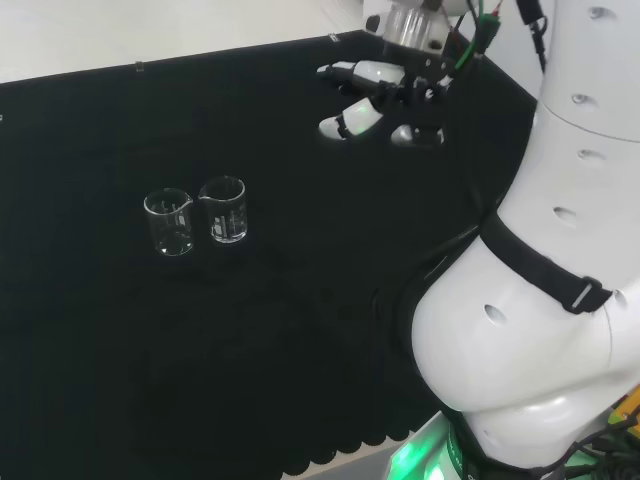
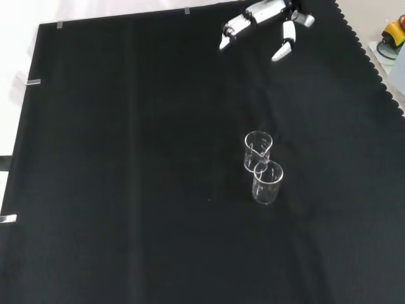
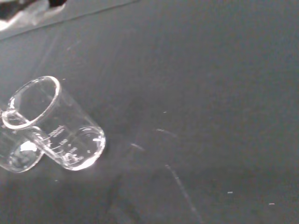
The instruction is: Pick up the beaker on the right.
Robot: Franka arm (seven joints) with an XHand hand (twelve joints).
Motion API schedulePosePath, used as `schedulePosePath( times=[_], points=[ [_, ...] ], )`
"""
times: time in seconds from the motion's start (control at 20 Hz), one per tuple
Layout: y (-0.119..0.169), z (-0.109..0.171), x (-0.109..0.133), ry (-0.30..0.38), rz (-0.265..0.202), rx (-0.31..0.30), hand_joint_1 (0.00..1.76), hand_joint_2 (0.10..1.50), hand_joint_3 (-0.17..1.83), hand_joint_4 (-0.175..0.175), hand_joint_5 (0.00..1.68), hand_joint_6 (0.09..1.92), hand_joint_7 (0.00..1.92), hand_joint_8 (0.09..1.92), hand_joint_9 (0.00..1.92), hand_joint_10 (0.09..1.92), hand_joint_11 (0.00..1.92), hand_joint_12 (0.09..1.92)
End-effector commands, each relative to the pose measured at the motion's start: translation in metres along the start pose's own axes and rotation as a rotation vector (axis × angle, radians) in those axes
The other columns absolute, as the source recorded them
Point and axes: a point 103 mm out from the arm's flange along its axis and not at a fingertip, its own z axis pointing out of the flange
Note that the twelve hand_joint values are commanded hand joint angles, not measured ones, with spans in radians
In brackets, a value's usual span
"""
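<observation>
Two clear glass beakers stand upright, close together, on the black cloth. In the head view the right beaker (image 1: 224, 209) sits beside the left beaker (image 1: 169, 221). In the front view they stand one behind the other: one beaker (image 2: 257, 149) farther off, the other beaker (image 2: 267, 182) nearer. The wrist view shows a beaker (image 3: 58, 123) with printed marks, and a second beaker (image 3: 16, 154) partly behind it. The hand (image 1: 378, 100) hovers open above the cloth, well to the right of the beakers in the head view, fingers relaxed and spread. In the front view the hand (image 2: 269, 16) is at the top.
The arm's white links (image 1: 540, 270) stand at the right of the head view. The cloth's scalloped edge (image 2: 380, 69) runs down the right of the front view, with a yellow and red object (image 2: 393, 31) beyond it.
</observation>
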Motion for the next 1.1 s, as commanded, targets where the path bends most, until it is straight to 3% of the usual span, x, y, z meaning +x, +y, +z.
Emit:
schedulePosePath(
  times=[0.05, 0.1, 0.15, 0.2, 0.25, 0.35, 0.8, 1.1],
  points=[
    [0.011, 0.011, -0.004, 0.054, -0.062, -0.003, 0.72, 0.40, 1.00, -0.016, 0.12, 0.09, 0.09, 0.52, 0.17, 0.63, 0.00, 1.03],
    [0.010, 0.010, -0.009, 0.054, -0.072, -0.001, 0.72, 0.39, 1.00, -0.017, 0.11, 0.09, 0.08, 0.52, 0.17, 0.63, 0.00, 1.03],
    [0.018, 0.023, 0.016, 0.055, -0.047, 0.040, 0.73, 0.39, 1.00, -0.017, 0.11, 0.09, 0.08, 0.52, 0.17, 0.63, 0.00, 1.03],
    [0.026, 0.035, 0.029, -0.216, -0.100, 0.163, 0.73, 0.38, 1.01, -0.016, 0.11, 0.09, 0.08, 0.52, 0.17, 0.63, 0.00, 1.02],
    [0.025, 0.036, 0.025, -0.006, -0.121, 0.064, 0.73, 0.38, 1.01, -0.016, 0.11, 0.09, 0.08, 0.52, 0.17, 0.63, 0.00, 1.02],
    [0.030, 0.045, 0.027, 0.067, -0.137, 0.022, 0.73, 0.37, 1.01, -0.015, 0.10, 0.09, 0.08, 0.52, 0.17, 0.63, 0.00, 1.02],
    [0.042, 0.073, 0.029, 0.222, -0.198, -0.002, 0.81, 0.35, 1.03, -0.019, 0.17, 0.09, 0.13, 0.53, 0.21, 0.63, 0.00, 1.04],
    [0.044, 0.084, 0.032, 0.275, -0.226, 0.000, 0.85, 0.34, 1.06, -0.026, 0.20, 0.09, 0.17, 0.55, 0.25, 0.62, 0.00, 1.08]
  ],
)
